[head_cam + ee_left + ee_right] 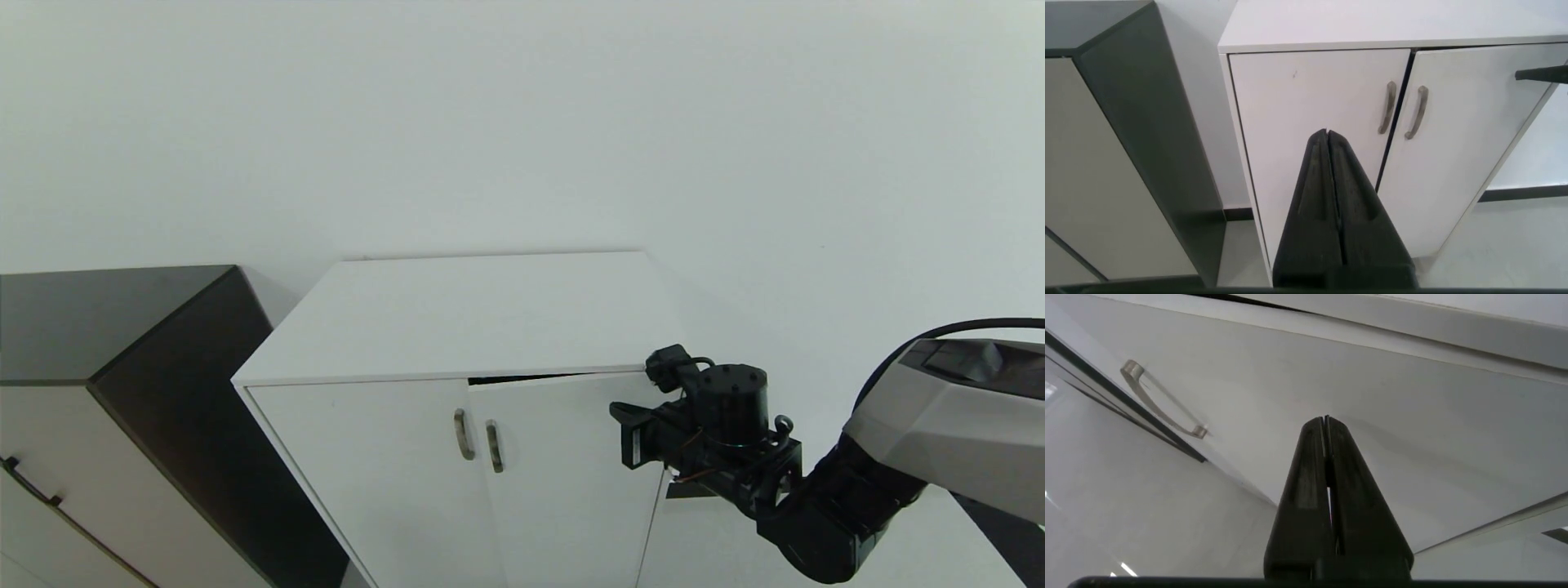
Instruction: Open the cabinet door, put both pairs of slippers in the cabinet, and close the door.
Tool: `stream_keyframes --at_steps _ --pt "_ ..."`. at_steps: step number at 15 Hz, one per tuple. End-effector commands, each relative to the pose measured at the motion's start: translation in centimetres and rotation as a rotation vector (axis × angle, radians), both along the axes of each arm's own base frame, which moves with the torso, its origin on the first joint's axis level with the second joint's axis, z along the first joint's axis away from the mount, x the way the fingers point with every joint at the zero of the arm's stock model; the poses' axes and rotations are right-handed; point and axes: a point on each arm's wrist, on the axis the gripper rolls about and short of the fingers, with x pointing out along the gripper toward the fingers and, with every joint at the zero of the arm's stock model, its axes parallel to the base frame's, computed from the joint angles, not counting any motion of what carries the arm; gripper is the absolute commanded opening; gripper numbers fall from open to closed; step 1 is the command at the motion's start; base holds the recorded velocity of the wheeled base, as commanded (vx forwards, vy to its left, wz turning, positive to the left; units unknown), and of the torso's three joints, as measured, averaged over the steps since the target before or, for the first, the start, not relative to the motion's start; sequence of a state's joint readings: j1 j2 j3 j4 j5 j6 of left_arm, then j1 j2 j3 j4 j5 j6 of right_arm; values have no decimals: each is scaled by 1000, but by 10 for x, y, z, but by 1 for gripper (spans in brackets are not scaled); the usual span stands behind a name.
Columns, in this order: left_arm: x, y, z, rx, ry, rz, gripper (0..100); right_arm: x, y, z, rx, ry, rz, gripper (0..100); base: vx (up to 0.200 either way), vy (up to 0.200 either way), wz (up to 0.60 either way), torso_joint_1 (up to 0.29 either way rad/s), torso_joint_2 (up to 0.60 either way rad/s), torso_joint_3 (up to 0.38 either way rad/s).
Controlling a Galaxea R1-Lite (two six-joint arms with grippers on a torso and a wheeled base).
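A white two-door cabinet (457, 318) stands against the wall. Its right door (563, 482) is slightly ajar, with a dark gap along its top edge. Two metal handles sit at the middle, the left handle (464, 434) beside the right handle (494, 446). My right gripper (627, 437) is shut and rests close against the face of the right door (1388, 433), toward its hinge side, away from the handle (1163, 400). My left gripper (1327, 133) is shut, holds nothing, and hangs in front of the left door (1315, 106), apart from it. The right gripper (1542, 73) rests near the right door's outer edge.
A dark-sided cabinet (163, 351) with a pale front stands close on the left of the white one. A plain wall (522, 122) runs behind both. Pale floor (1503, 237) lies in front and to the right of the white cabinet.
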State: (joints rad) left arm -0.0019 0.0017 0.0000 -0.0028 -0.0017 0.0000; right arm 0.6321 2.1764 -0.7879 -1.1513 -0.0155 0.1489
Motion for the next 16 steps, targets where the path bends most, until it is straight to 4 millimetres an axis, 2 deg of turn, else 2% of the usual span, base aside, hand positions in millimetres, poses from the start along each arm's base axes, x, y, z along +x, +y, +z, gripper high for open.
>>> stream_keyframes --at_steps 1,9,16 --pt "0 0 0 0 0 1 0 3 -1 -2 0 0 -6 0 0 0 0 0 0 0" --pt "0 0 0 0 0 -1 0 15 1 -6 5 -9 -24 0 0 0 0 0 0 0" --pt "0 0 0 0 0 -3 0 16 1 -8 2 -5 -26 0 0 0 0 0 0 0"
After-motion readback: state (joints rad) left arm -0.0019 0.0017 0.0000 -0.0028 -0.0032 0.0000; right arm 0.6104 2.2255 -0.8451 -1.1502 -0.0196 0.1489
